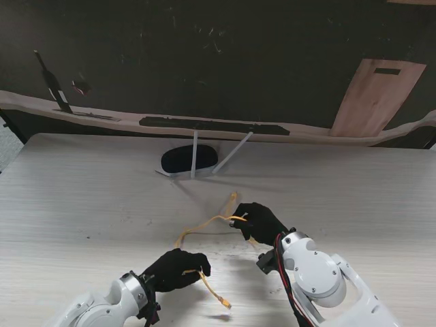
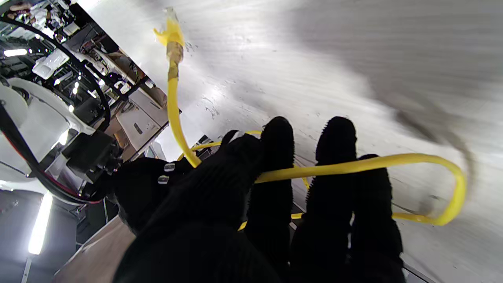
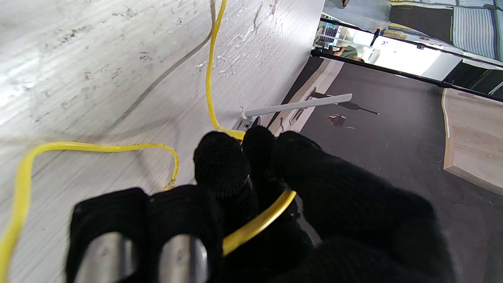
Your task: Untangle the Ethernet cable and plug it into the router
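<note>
A thin yellow Ethernet cable (image 1: 204, 223) runs between my two black-gloved hands, held just over the white table. My left hand (image 1: 178, 268) is partly open around it near one end, and that short tail with its plug (image 1: 224, 302) hangs toward me; the same plug (image 2: 171, 34) shows in the left wrist view. My right hand (image 1: 259, 221) is shut on the cable (image 3: 257, 227) farther along. The dark oval router (image 1: 189, 159) with two white antennas stands at the table's far edge, beyond both hands. Its antenna (image 3: 298, 105) shows past my right fingers.
The white table (image 1: 88, 197) stretches wide to both sides. Behind it runs a curved wooden ledge (image 1: 102, 117) against dark floor, with a wooden board (image 1: 376, 95) at the far right.
</note>
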Controlling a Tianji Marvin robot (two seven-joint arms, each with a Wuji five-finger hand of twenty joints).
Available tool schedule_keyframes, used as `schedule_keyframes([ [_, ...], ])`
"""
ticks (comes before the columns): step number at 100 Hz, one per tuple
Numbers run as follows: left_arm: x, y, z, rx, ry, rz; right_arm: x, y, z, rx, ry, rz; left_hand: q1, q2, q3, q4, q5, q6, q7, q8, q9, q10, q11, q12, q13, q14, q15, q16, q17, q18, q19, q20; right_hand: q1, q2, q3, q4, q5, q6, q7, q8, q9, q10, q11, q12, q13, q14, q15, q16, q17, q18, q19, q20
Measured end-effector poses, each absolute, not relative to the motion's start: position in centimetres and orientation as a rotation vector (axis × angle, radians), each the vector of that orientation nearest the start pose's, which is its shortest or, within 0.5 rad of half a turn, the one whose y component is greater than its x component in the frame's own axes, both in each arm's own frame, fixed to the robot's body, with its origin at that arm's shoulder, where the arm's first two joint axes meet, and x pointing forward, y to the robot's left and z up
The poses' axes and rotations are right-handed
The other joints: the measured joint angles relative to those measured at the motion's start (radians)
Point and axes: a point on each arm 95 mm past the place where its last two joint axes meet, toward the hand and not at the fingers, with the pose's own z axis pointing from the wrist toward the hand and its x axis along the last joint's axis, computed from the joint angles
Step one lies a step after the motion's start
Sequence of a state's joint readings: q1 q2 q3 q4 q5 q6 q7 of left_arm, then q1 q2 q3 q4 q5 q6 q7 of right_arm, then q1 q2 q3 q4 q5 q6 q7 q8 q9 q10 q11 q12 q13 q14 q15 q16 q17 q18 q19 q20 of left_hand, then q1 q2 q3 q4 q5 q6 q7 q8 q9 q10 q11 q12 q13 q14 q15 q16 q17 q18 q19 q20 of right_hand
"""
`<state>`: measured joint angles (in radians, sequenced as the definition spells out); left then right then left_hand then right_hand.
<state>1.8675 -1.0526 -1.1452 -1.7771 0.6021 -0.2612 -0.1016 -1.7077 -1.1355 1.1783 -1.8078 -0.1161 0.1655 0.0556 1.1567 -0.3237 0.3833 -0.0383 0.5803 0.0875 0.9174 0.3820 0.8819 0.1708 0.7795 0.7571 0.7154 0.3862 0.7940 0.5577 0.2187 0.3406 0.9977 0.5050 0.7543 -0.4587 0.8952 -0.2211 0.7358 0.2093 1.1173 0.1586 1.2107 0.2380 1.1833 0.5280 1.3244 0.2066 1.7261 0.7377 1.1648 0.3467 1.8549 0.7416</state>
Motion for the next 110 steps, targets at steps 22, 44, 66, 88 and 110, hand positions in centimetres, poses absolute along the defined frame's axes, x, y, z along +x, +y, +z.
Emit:
schedule_keyframes([
  [22, 27.3, -5.8, -37.0, -1.711, 1.585, -2.028, 34.7, 5.2, -32.5, -2.264, -1.063, -1.922, 0.001, 0.004, -0.004, 0.000, -0.001, 0.000, 0.022, 0.013, 0.000, 0.011, 0.055, 0.024, 0.020, 0.014, 0.036, 0.025, 0.035, 0.037, 0.011, 0.011, -0.003, 0.001, -0.003, 0.000, 0.000, 0.000, 0.000, 0.000, -0.018, 0.015, -0.005, 0.000, -0.011, 0.013, -0.008, -0.043, -0.005, 0.015, 0.001, -0.064],
  [44, 27.4, -4.7, -36.6, -1.741, 1.382, -2.093, 34.6, 4.7, -32.9, -2.298, -1.078, -1.898, 0.002, 0.020, -0.039, 0.000, -0.013, 0.000, 0.042, 0.013, -0.002, 0.012, 0.111, 0.035, 0.044, 0.016, 0.062, 0.037, 0.060, 0.062, 0.028, 0.013, -0.016, 0.002, -0.014, 0.000, -0.016, 0.000, -0.015, 0.000, -0.092, 0.123, -0.088, -0.030, -0.034, 0.135, -0.204, -0.210, -0.054, 0.240, -0.074, -0.214],
  [66, 27.6, -4.0, -36.4, -1.728, 1.221, -2.145, 34.5, 4.2, -33.2, -2.355, -1.180, -1.923, 0.038, 0.047, -0.120, 0.000, -0.024, 0.012, 0.042, 0.013, -0.002, 0.022, 0.149, 0.036, 0.057, 0.043, 0.085, 0.049, 0.072, 0.076, 0.050, 0.025, -0.113, -0.035, 0.034, 0.000, -0.061, 0.000, -0.121, 0.018, -0.275, 0.209, -0.209, -0.085, -0.183, 0.220, -0.551, -0.300, -0.410, 0.302, -0.344, -0.210],
  [88, 27.9, -3.5, -36.0, -1.641, 1.148, -2.154, 34.4, 3.3, -33.5, -2.445, -1.277, -1.998, 0.063, 0.080, -0.195, 0.000, -0.025, 0.012, 0.036, 0.013, -0.004, 0.022, 0.164, 0.036, 0.057, 0.044, 0.092, 0.050, 0.073, 0.078, 0.052, 0.036, -0.188, -0.064, 0.080, 0.078, -0.154, -0.015, -0.223, 0.147, -0.460, 0.209, -0.307, -0.099, -0.404, 0.250, -0.797, -0.308, -0.670, 0.302, -0.522, -0.212],
  [110, 28.3, -2.8, -35.7, -1.585, 1.043, -2.184, 34.1, 2.1, -33.9, -2.581, -1.194, -2.066, 0.064, 0.099, -0.227, 0.000, -0.034, 0.013, 0.031, 0.013, -0.004, 0.022, 0.187, 0.036, 0.057, 0.044, 0.097, 0.050, 0.073, 0.080, 0.053, 0.036, -0.189, -0.068, 0.082, 0.088, -0.165, -0.015, -0.223, 0.161, -0.514, 0.208, -0.322, -0.109, -0.481, 0.262, -0.882, -0.309, -0.747, 0.293, -0.572, -0.226],
])
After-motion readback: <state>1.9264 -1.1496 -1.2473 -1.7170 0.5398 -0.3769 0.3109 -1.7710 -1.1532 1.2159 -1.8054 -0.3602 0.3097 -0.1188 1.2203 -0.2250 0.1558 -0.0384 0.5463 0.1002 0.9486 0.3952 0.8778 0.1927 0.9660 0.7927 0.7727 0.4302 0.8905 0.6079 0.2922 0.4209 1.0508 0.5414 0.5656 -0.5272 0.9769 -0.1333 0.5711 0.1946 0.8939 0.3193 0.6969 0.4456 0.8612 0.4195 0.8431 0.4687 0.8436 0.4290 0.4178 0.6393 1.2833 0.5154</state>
